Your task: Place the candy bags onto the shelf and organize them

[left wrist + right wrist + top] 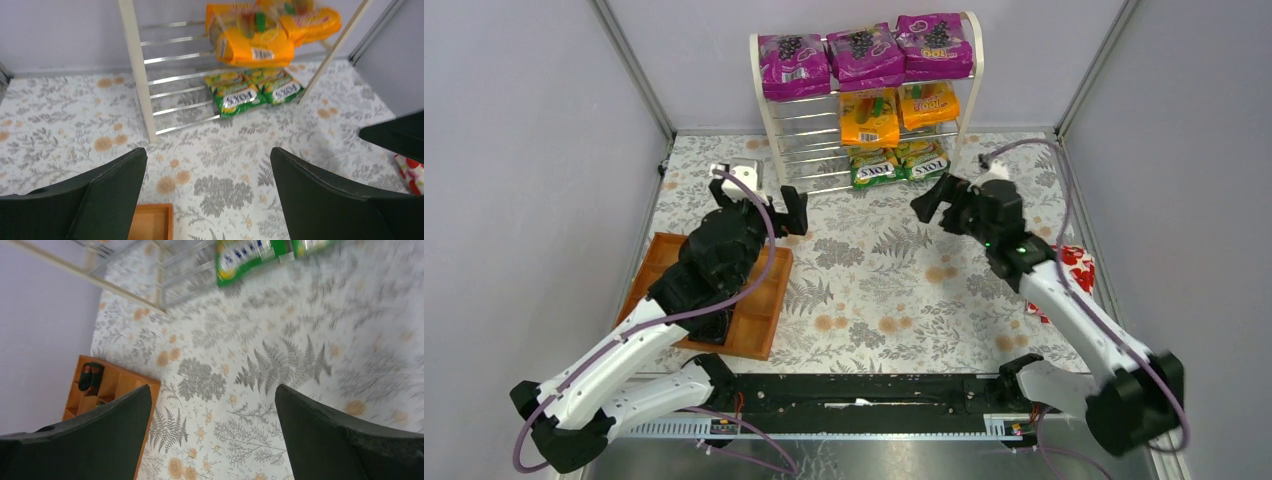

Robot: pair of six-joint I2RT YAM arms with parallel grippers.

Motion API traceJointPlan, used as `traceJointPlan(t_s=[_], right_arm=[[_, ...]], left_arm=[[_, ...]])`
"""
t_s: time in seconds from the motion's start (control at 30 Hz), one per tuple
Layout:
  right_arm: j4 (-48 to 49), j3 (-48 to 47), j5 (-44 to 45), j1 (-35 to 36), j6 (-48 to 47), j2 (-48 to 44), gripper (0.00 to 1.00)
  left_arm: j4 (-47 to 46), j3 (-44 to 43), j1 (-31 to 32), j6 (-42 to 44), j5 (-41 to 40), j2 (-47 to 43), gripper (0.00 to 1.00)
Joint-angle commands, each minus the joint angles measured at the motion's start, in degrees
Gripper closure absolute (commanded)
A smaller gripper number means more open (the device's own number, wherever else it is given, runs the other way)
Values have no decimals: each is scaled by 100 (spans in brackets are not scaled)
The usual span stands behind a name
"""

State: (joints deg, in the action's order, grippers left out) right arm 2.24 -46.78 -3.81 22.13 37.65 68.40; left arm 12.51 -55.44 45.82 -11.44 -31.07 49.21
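The white shelf point(768, 125) stands at the back of the table. Three purple candy bags point(865, 55) lie on its top tier, two orange ones point(869, 118) on the middle tier and two green-yellow ones point(874, 167) on the lowest rods. In the left wrist view the orange bags point(255, 37) and green bags point(234, 95) sit between the shelf posts point(137, 75). My left gripper point(761, 205) point(209, 165) hangs open and empty over the cloth, left of the shelf front. My right gripper point(939, 200) point(212, 405) is open and empty, just in front of the green bags point(245, 257).
A brown wooden compartment tray point(754, 300) point(152, 222) point(95, 385) lies at the left under my left arm. A red bag with white flowers point(1074, 262) point(412, 172) lies at the right beside my right arm.
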Motion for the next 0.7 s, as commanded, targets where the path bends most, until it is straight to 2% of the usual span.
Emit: traceJointPlan(t_s=[0.0,0.17,0.3,0.43,0.67], right_arm=[[-1786,-860,340,19,-1880,-1155,0],[-2868,-1979,1032,17,-2713,-1819,0],[-3237,-2695,1181,19,-3357,-2265,0],[-3343,-3324,1473,17,-3648,-2669,0],[-2932,-3473,1918,18,-3743,-3328,0]], left_arm=[[-318,-746,10,431,-161,-79,1],[-418,-1494,14,1021,245,-128,1],[-413,-2046,14,1556,471,-177,1],[-408,-2516,14,2042,432,-188,1],[-513,-2864,14,2575,88,-286,1]])
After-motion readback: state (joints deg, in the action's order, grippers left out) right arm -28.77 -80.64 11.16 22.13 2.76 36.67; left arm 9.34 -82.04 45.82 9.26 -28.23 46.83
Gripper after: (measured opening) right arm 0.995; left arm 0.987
